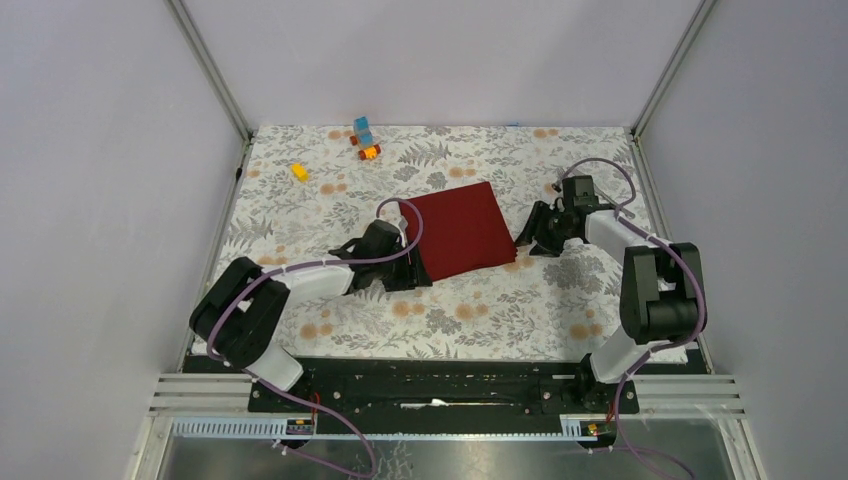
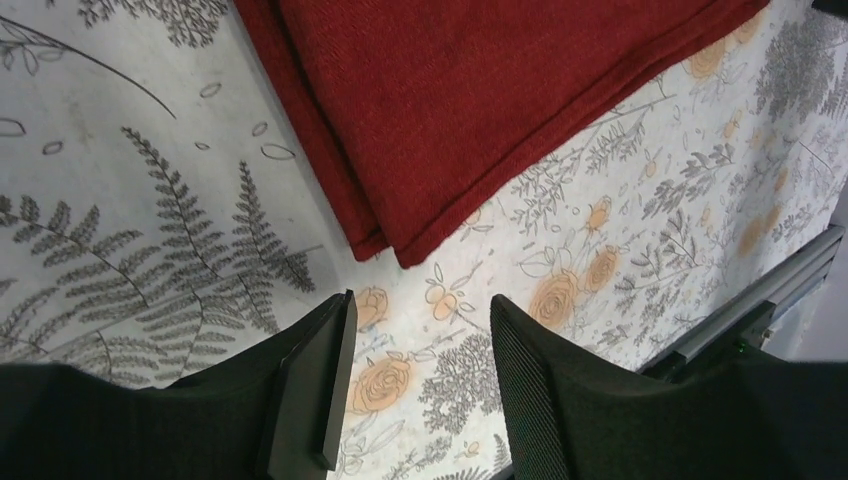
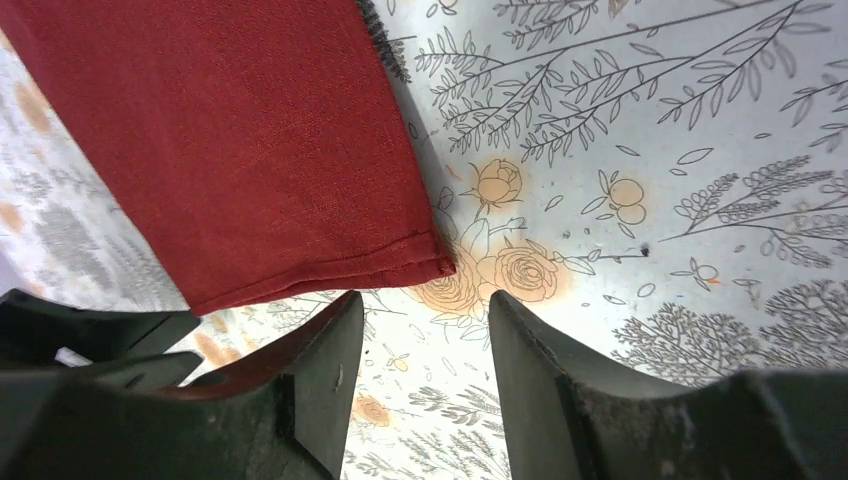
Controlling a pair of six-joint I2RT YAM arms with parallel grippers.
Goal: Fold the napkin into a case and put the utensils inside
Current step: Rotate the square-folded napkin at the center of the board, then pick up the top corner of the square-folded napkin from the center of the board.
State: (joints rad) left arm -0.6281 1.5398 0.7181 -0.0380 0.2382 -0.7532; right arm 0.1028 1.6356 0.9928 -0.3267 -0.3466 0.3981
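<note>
The dark red napkin (image 1: 460, 230) lies folded flat near the middle of the table, roughly square, with doubled layers showing at its corner (image 2: 480, 100). My left gripper (image 1: 415, 268) is low over the table just off the napkin's near-left corner, open and holding nothing (image 2: 421, 300). My right gripper (image 1: 525, 240) is at the napkin's near-right corner (image 3: 220, 150), a little clear of the cloth, open and holding nothing (image 3: 425, 297). The utensils are out of view. No narrow case shows.
Blue and orange toy blocks (image 1: 365, 138) and a yellow block (image 1: 299, 171) lie at the back left of the floral tablecloth (image 1: 480, 310). Grey walls and metal posts close in the table on three sides.
</note>
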